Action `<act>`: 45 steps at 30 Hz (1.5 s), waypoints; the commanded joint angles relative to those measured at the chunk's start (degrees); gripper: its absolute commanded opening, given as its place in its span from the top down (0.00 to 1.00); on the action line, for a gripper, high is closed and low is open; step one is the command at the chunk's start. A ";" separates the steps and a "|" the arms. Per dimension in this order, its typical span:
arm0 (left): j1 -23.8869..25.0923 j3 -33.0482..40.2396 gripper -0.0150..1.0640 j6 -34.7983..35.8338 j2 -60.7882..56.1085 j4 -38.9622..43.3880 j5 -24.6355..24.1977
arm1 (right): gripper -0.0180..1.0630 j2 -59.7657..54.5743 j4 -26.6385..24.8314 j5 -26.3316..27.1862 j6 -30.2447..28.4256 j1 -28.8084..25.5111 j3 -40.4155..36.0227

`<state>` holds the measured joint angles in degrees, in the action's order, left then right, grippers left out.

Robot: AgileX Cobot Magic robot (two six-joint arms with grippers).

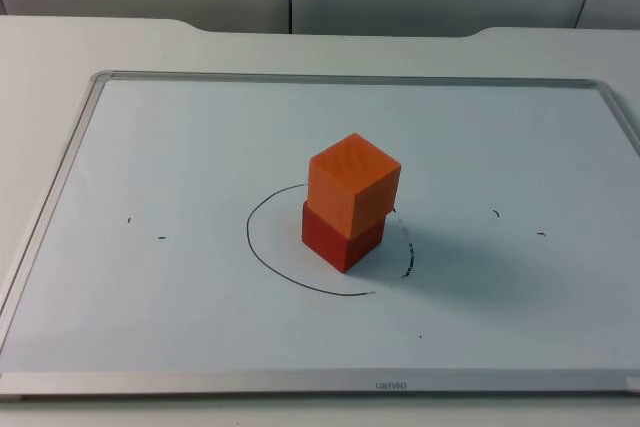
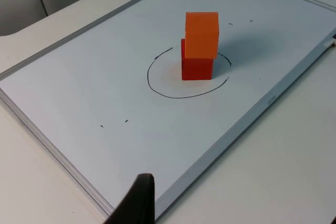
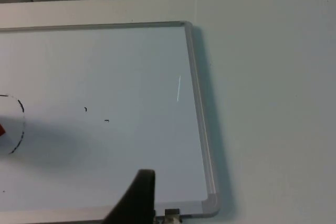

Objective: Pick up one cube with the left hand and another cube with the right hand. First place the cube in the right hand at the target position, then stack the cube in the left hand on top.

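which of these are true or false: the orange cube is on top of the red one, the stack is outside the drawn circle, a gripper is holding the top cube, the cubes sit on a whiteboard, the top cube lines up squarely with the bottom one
1. The orange cube sits on top of the red cube. True.
2. The stack stands outside the drawn circle. False: it stands inside the circle.
3. A gripper is holding the top cube. False: nothing touches either cube.
4. The cubes sit on a whiteboard. True.
5. The top cube lines up squarely with the bottom one. False: the orange cube is shifted and overhangs the red one.
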<state>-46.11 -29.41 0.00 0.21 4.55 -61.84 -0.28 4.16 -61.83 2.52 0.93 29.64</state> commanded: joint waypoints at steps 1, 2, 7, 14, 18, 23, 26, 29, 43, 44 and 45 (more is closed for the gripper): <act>0.35 0.08 0.01 0.41 -0.21 0.25 0.13 | 0.01 0.28 -0.39 0.13 0.12 -0.46 -0.42; 1.06 0.08 0.01 0.41 -0.21 0.25 0.13 | 0.01 0.28 -0.39 0.13 0.12 -0.46 -0.42; 7.53 0.08 0.01 0.41 -0.21 0.25 0.13 | 0.01 0.28 -0.39 0.13 0.12 -0.46 -0.42; 17.86 0.08 0.01 0.41 -0.21 0.25 0.13 | 0.01 0.28 -0.39 0.13 0.12 -0.46 -0.42; 22.99 0.08 0.01 0.41 -0.21 0.25 0.13 | 0.01 0.28 -0.39 0.13 0.12 -0.46 -0.42; 29.17 0.08 0.01 0.41 -0.21 0.25 0.13 | 0.01 0.28 -0.39 0.13 0.12 -0.46 -0.42; 32.16 0.08 0.01 0.41 -0.21 0.25 0.13 | 0.01 0.28 -0.39 0.13 0.12 -0.46 -0.42; 34.11 0.08 0.01 0.41 -0.21 0.25 0.13 | 0.01 0.28 -0.39 0.13 0.12 -0.46 -0.42; 45.78 0.08 0.01 0.41 -0.21 0.25 0.13 | 0.01 0.28 -0.39 0.13 0.12 -0.46 -0.42; 46.50 0.08 0.01 0.41 -0.21 0.25 0.13 | 0.01 0.28 -0.39 0.13 0.12 -0.46 -0.42; 47.23 0.08 0.01 0.41 -0.21 0.25 0.13 | 0.01 0.28 -0.39 0.13 0.12 -0.46 -0.42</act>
